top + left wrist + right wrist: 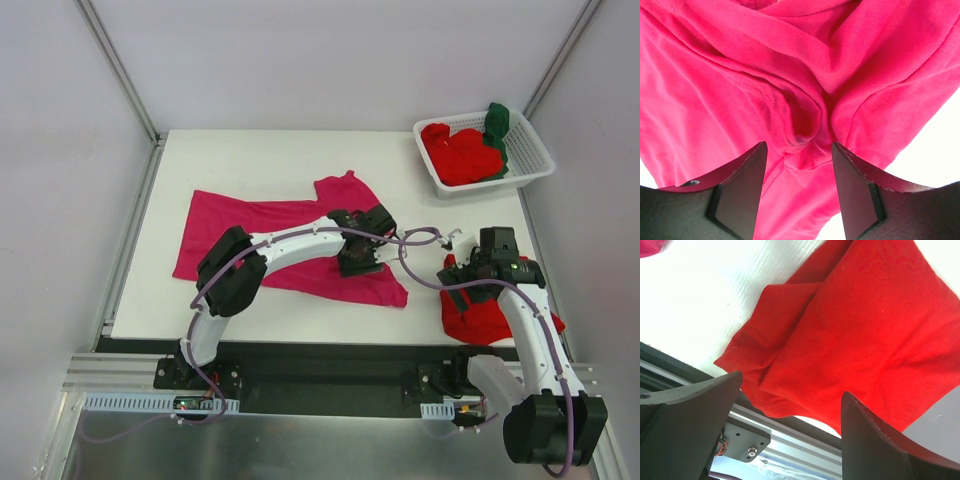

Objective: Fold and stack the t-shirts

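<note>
Magenta t-shirt [250, 225]: spread across mid-table, unfolded; we judge this the fold in hand.
White basket [500, 181]: far right corner; red t-shirts [460, 155] and a dark green t-shirt [497, 125] heaped inside, not yet folded.
Folded red t-shirt [478, 318]: near right edge; the only one we count done.
Left gripper [797, 150]: jaws half apart, straddling a bunched magenta fold.
Right gripper [791, 385]: jaws wide, empty, above the folded red t-shirt.
</note>
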You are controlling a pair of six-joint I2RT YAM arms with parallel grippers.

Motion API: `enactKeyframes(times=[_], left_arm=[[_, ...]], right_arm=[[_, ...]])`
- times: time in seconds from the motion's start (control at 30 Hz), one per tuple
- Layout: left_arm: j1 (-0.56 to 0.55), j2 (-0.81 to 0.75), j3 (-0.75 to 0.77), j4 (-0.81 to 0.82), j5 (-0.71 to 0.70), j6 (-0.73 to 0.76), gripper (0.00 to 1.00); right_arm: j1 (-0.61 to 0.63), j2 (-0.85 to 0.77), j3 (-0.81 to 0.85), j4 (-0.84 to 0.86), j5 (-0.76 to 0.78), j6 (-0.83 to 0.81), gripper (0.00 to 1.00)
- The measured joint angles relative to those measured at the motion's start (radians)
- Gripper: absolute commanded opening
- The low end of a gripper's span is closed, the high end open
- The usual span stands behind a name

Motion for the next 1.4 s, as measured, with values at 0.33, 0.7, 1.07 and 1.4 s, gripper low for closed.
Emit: enactKeyframes(times=[0.33,0.7,1.07,1.4], left_arm=[[0.01,0.004,0.002,0.005,0.0,0.019,0.53],[0.03,0.027,0.002,0.022,-0.002,0.038,0.47],[0.034,0.04,0.002,0.029,-0.002,0.038,0.04],[0.035,0.04,0.002,0.029,-0.018,0.046,0.0]], right_arm=[[0.001,0.0,0.0,0.0,0.0,0.0,0.86],[0.001,0.006,0.0,0.0,0.001,0.0,0.86],[0.001,0.011,-0.004,0.0,0.001,0.0,0.86],[0.001,0.018,-0.004,0.001,0.001,0.0,0.86]])
